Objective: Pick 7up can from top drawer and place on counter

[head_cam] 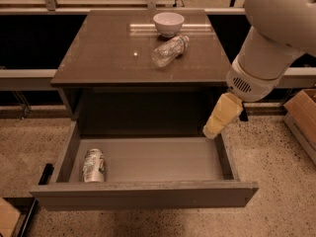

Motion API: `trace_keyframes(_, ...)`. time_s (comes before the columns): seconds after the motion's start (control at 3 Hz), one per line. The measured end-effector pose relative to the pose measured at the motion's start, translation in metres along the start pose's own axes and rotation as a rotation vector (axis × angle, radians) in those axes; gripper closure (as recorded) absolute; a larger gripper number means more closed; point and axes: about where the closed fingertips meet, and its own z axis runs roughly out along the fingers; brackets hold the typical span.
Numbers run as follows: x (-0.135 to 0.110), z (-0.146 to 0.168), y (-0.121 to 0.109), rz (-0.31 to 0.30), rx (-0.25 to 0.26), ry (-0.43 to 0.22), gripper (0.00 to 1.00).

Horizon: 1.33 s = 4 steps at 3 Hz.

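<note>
The drawer point(148, 195) stands pulled out, and the can point(94, 165) lies on its side in the front left corner, close to the left wall. The gripper point(213, 129) hangs over the drawer's back right corner, pointing down and to the left, well apart from the can, holding nothing. Whether it is spread or pressed together cannot be told. On the counter point(103, 58), a bowl point(168, 23) stands near the back edge, with a bottle point(170, 51) lying just in front
</note>
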Motion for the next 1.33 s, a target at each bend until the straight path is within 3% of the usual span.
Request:
trace_keyframes(0.67, -0.054, 0.065, 0.005, 0.279, -0.095, 0.001, 0.00)
trace_keyframes(1.0, -0.089, 0.091, 0.022, 0.348, -0.177, -0.010, 0.00)
trace_keyframes(1.33, -0.092, 0.095, 0.024, 0.361, -0.188, -0.007, 0.00)
